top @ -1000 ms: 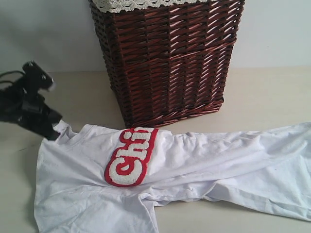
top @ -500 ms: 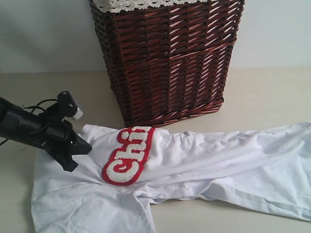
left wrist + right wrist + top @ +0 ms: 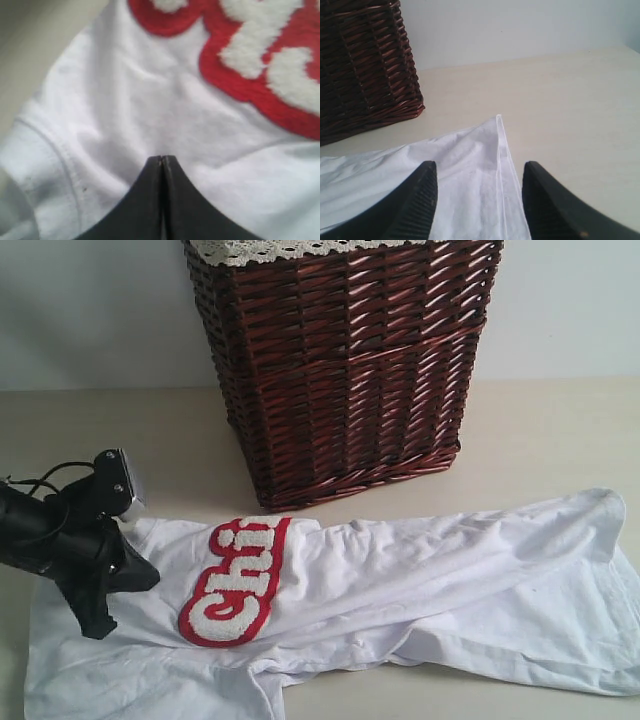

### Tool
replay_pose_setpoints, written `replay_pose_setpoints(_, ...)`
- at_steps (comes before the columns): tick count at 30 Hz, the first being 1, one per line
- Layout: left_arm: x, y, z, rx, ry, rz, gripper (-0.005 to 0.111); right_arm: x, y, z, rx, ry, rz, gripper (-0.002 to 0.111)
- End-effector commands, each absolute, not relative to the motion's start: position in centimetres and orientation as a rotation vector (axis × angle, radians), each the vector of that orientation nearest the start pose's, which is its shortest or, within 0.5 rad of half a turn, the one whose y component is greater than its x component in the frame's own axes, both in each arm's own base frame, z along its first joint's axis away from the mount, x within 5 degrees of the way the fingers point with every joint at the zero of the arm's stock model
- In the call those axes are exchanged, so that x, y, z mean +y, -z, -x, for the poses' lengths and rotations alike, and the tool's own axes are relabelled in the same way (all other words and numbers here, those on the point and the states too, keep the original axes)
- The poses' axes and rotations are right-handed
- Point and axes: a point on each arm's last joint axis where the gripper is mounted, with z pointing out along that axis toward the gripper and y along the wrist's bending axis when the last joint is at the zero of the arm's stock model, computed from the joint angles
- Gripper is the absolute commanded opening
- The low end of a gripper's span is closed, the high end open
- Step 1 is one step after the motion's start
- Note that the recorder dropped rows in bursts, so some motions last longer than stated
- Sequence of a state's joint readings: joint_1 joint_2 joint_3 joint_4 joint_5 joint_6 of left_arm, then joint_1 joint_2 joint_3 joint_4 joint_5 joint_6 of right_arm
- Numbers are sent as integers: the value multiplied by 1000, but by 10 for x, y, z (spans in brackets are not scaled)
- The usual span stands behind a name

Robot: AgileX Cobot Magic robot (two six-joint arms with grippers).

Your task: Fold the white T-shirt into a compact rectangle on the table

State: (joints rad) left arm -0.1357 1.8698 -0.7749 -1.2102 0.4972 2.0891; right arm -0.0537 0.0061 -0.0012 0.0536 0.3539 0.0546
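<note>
A plain, pale grey-white wall (image 3: 90, 310) runs across the back, smooth and softly, evenly lit, and in front of it stands a tall dark red-brown wicker basket (image 3: 345, 370) with white lace trim (image 3: 270, 248) along its rim, its weave catching faint glints.

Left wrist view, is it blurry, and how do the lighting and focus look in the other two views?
Left wrist view: soft all over, T-shirt weave and lettering smeared, end effector a dark shape. Exterior view: fairly sharp, even light, faint shadow under the basket. Right wrist view: clear, no glare.
</note>
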Motion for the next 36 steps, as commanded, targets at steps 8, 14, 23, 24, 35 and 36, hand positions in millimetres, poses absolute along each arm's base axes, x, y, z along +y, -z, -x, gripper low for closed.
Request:
replay_pose_setpoints(8,-95,-194,-262,1949,600,-1521,0,-1,-182,-53,1827,-49,-136,51)
replay_pose_setpoints(14,-87,-174,-190,1686,939,-2058,0,-2,-182,-53,1828,-47,-134,51)
replay_pose_setpoints(23,-112,-143,-157,1629,688,-2271,0,-1,-182,-53,1827,-49,-136,51)
replay_pose_setpoints(24,-116,-144,-155,1608,679,-2279,0,-1,-182,-53,1827,-49,-136,51)
replay_pose_setpoints(35,-128,-140,-149,1566,695,-2318,38,-2,-182,-53,1828,-46,-134,51)
replay_pose_setpoints(36,-128,-140,-148,1563,714,-2325,43,-2,-182,-53,1828,-46,-134,51)
